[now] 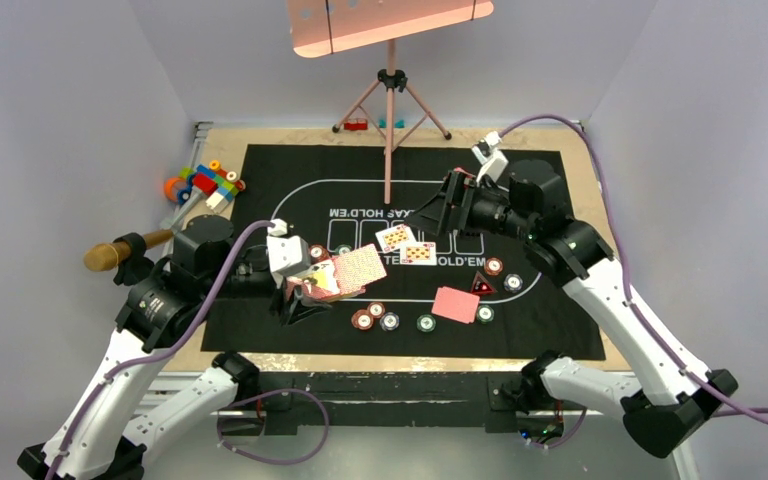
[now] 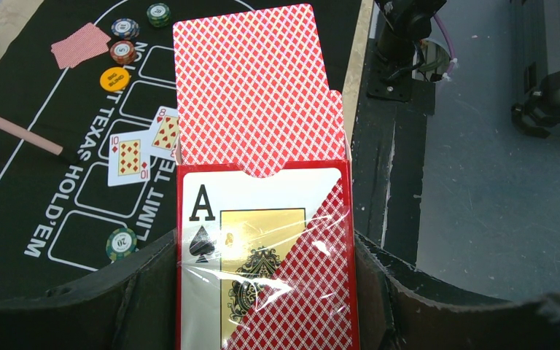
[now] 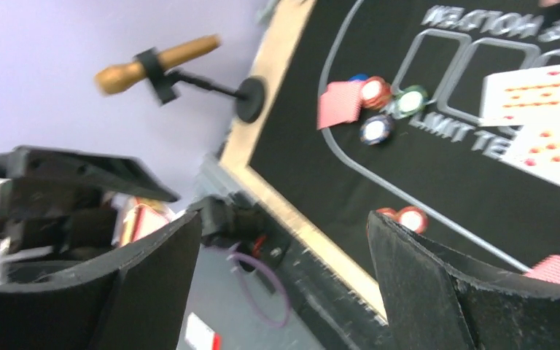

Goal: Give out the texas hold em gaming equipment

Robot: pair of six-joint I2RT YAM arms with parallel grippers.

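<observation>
My left gripper is shut on a red card box with an ace of spades on its face, and red-backed playing cards stick out of its top. In the top view that box hangs over the mat's near left. My right gripper is open and holds nothing; it hovers by two face-up cards. A face-down card, a dark triangle and several striped poker chips lie on the mat. An orange button shows in the left wrist view.
The black printed mat covers the wooden table. Toy blocks lie at the far left. A pink tripod stands at the back with its pole over the mat. A wooden handle juts out at the left edge.
</observation>
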